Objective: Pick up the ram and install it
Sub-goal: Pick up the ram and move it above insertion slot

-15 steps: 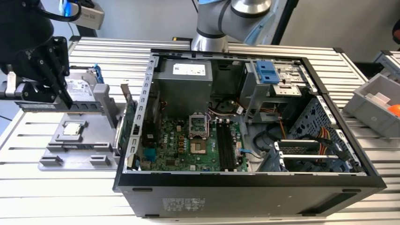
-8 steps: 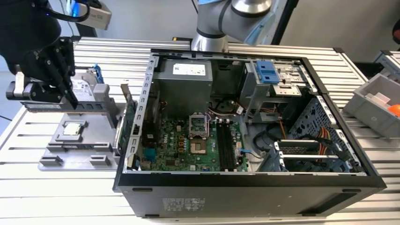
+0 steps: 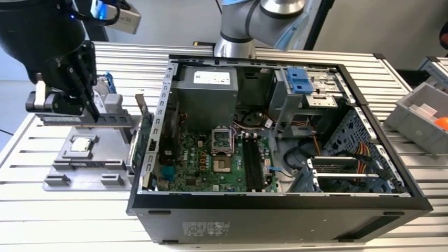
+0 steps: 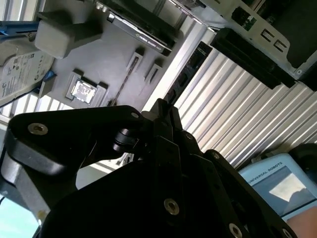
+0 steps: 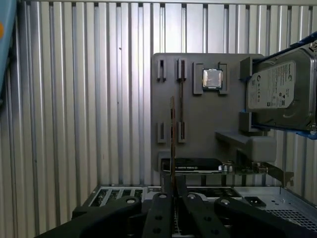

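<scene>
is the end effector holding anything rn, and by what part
The end effector grips the ram by its two flat faces, near the middle of its length.

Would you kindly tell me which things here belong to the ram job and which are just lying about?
Job: ram, held in the gripper; open computer case; its memory slots.
Lying about: hard drive; processor; expansion card; grey holder tray; grey bin.
</scene>
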### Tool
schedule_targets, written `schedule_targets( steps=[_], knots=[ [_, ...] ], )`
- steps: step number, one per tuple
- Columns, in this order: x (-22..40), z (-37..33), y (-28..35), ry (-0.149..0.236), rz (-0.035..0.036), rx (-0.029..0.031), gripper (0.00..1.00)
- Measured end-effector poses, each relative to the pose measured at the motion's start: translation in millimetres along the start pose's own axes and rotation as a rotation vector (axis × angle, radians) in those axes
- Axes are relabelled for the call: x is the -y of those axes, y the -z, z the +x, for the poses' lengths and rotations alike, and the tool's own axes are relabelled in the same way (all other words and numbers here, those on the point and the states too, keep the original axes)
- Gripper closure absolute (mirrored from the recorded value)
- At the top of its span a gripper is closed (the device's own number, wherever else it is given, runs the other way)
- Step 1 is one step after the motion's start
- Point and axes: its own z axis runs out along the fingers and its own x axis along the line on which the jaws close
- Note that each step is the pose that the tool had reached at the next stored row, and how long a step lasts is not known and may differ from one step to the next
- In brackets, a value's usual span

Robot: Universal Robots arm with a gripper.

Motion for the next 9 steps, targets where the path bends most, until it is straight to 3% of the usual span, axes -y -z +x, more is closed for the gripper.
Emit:
schedule_targets(
  steps=[9],
  knots=[
    [18.0, -0.3, 0.1, 0.001, 0.0001, 0.0000, 1.00]
  ],
)
